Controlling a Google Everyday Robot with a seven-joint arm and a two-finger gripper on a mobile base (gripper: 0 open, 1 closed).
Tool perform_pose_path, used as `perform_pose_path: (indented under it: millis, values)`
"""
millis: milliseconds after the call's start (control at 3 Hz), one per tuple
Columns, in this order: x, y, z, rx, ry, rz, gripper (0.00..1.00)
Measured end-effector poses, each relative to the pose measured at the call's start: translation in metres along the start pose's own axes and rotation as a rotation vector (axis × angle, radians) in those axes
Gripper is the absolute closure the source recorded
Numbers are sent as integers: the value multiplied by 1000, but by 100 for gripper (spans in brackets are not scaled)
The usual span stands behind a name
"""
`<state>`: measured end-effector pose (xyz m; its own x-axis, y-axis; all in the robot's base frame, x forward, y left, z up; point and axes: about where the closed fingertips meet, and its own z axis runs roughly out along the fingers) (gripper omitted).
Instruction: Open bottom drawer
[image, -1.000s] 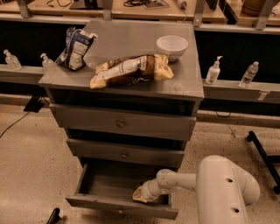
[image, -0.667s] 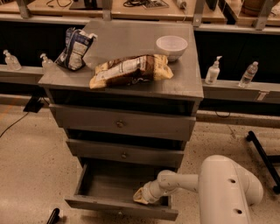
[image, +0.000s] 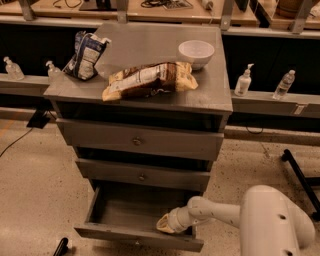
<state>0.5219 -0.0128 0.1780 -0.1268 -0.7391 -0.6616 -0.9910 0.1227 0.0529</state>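
**Bottom drawer stands out from the cabinet, gripper inside it**

The bottom drawer (image: 135, 237), grey-painted wood with a flat narrow front, juts toward the near side at the foot of the cabinet. Its box is open from above, showing a smooth grey floor and thin side walls. The gripper (image: 167, 224), pale and blunt, sits inside the drawer at its right near corner, just behind the front panel. Whether it is clenched or released cannot be told. The white, tubular arm (image: 220, 212) reaches in from the right, over the drawer's right wall, from the robot's rounded glossy body (image: 277, 225).

Above, the middle drawer (image: 142, 176) and the top drawer (image: 137, 141) sit flush, each with a small round knob. On the matte cabinet top (image: 215, 95) lie a crinkled tan snack bag (image: 147, 80), a blue-and-white bag (image: 86, 55) at the far left, and a round white bowl (image: 196, 52) at the far right.

Speckled floor (image: 35, 190) lies open to the left of the drawer. A black bar (image: 300, 175) crosses the floor on the right.
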Motion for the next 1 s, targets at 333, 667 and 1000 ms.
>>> perform_pose_path:
  millis: [333, 667, 1000]
  values:
    - [8, -23, -14, 69, -60, 46, 100]
    - [13, -44, -14, 103, -85, 69, 100]
    - [15, -57, 7, 63, -70, 61, 100]
